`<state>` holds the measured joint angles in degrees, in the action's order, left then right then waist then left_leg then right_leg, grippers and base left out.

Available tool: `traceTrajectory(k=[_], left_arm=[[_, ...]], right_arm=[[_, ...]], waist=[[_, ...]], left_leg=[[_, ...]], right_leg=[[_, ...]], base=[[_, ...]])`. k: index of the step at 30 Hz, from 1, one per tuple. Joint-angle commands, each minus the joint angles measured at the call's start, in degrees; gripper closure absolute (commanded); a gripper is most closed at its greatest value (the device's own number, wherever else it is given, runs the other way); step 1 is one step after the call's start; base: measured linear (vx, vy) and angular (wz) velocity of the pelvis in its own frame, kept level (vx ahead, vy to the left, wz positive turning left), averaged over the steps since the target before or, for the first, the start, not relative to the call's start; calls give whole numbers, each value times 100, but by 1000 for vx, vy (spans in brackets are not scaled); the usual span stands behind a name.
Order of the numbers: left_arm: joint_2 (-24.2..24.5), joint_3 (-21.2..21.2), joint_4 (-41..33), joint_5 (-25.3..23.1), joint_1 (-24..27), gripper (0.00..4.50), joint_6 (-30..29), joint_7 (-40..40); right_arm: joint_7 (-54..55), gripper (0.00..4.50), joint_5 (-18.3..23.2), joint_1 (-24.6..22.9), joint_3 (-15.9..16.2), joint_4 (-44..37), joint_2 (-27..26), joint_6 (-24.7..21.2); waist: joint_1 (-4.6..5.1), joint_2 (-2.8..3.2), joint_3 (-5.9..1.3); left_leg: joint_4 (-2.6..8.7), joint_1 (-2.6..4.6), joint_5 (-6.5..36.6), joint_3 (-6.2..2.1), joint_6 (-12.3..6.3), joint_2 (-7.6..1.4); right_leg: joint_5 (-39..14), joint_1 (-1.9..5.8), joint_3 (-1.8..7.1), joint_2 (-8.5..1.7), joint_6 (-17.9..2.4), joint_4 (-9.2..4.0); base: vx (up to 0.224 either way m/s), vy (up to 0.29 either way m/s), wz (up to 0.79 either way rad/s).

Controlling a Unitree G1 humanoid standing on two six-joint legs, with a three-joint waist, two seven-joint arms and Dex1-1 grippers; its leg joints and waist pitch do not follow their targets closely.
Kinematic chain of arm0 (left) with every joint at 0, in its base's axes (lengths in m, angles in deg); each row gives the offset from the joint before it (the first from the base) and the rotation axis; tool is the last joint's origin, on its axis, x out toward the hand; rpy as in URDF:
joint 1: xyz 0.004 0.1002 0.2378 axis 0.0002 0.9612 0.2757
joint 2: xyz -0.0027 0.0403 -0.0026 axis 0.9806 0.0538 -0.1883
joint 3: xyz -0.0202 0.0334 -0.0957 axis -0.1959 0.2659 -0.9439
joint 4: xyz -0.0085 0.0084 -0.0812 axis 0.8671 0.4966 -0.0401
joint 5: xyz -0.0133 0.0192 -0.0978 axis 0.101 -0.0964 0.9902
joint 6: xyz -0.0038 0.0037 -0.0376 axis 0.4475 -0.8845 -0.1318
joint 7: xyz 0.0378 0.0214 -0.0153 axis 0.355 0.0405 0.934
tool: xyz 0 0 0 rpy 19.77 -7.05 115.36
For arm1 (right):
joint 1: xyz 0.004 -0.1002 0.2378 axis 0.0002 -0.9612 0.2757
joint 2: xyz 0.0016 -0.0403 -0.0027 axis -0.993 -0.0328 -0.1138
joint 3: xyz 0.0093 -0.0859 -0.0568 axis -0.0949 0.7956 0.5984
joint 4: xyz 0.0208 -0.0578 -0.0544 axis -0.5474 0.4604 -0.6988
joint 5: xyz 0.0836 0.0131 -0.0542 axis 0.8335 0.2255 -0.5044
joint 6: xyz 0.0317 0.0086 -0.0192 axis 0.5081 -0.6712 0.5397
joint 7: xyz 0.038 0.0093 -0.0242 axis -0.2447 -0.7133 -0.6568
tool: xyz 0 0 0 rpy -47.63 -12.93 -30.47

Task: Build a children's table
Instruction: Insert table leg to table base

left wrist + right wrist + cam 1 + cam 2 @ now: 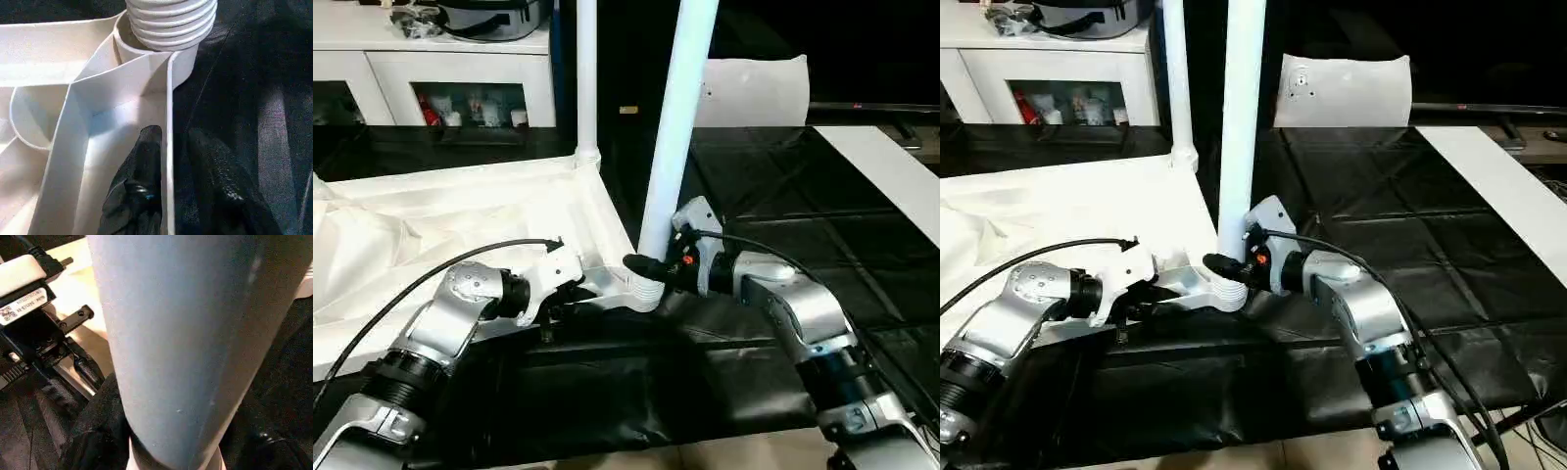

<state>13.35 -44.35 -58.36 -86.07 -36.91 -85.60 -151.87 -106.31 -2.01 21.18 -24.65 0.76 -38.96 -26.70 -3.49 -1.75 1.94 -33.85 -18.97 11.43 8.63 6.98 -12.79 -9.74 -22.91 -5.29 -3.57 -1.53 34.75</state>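
Your left gripper (171,171) straddles the table top's (460,211) near edge wall, one black finger (142,166) inside the ribbed underside and the other outside over the black cover (773,196); the fingers stand slightly apart and are not clamped on the wall. Just beyond its tips, a white leg (675,147) stands upright in the near corner socket (183,58), threaded end seated. Your right gripper (651,266) reaches in from the other side and is closed around that leg just above the socket. Farther back along the side edge, a second leg (586,78) stands in the next corner. Behind the table top sits a white cabinet (431,73).
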Motion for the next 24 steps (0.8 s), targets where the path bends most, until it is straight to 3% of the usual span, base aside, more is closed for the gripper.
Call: traceTrajectory(k=[1, 9, 14, 18, 24], left_arm=[[52, 171, 159, -143, 15, 383, -87, -78], [135, 138, 85, -97, 83, 444, -243, -153], [202, 237, -7, -154, 162, 450, -217, -247], [305, 376, -216, -136, 265, 450, -66, -498], [272, 385, -346, -88, 240, 450, 72, -577]], right_arm=[[23, 261, -118, -181, 126, 178, 34, -199], [17, 261, -119, -197, 161, 125, 15, -184], [7, 261, -121, -131, 162, 170, -6, -186], [-121, 261, -179, 21, 282, 340, 26, -294], [-319, 261, -201, 100, 458, 440, 76, -519]], waist=[[18, 105, -231], [36, 81, -237], [35, 109, -247], [50, 46, -254], [41, 53, -283]], left_leg=[[451, -12, 1791, 25, 9, 6], [454, -22, 1730, 30, -14, 6], [483, -32, 1579, 37, 1, -21], [487, -52, 1428, 46, -20, -21], [486, -51, 1057, 67, -8, -38]], right_leg=[[-2914, 212, 254, -368, -339, -607], [-2926, 212, 260, -374, -335, -612], [-2437, 242, 283, -375, -522, -562], [-2355, 263, 293, -381, -554, -538], [-1591, 295, 315, -365, -770, -453]], base=[[0, 0, 0], [0, 0, 0], [0, 0, 0], [0, 0, 0], [0, 0, 0]])
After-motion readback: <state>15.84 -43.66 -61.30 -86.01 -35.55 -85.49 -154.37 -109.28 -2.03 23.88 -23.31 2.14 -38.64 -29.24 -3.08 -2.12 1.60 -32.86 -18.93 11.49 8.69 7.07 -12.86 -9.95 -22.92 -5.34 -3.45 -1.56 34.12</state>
